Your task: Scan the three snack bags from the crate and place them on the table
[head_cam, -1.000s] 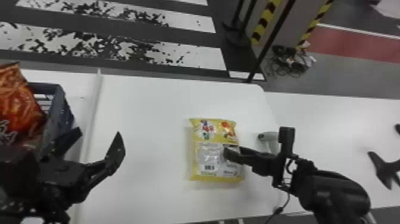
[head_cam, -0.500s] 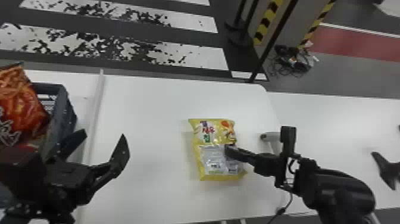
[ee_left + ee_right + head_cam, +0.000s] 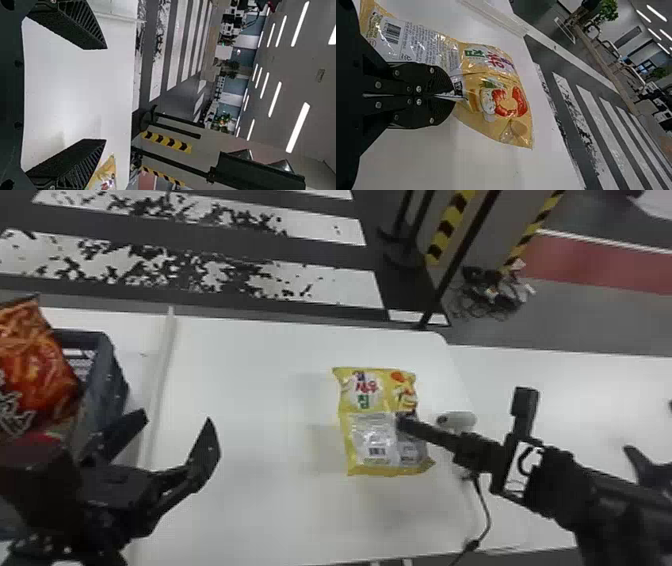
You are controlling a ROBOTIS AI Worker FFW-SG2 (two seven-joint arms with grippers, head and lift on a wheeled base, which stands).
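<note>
Yellow bag [image 3: 372, 435], pinched in the right gripper [image 3: 403, 425], is near the white bench's [image 3: 240, 390] right edge; the left gripper [image 3: 176, 421], jaws wide, is near the crate [image 3: 106, 385]. Striped floor [image 3: 320, 252] lies beyond.

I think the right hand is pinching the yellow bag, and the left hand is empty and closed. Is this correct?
Not closed: the left wrist view shows the left hand open. It is empty, and the right hand is pinching the yellow bag.

Arms [image 3: 615, 495] are black; screws [image 3: 418, 101] silvery; fingers [image 3: 81, 23] ribbed; one cable [image 3: 487, 510] thin.
</note>
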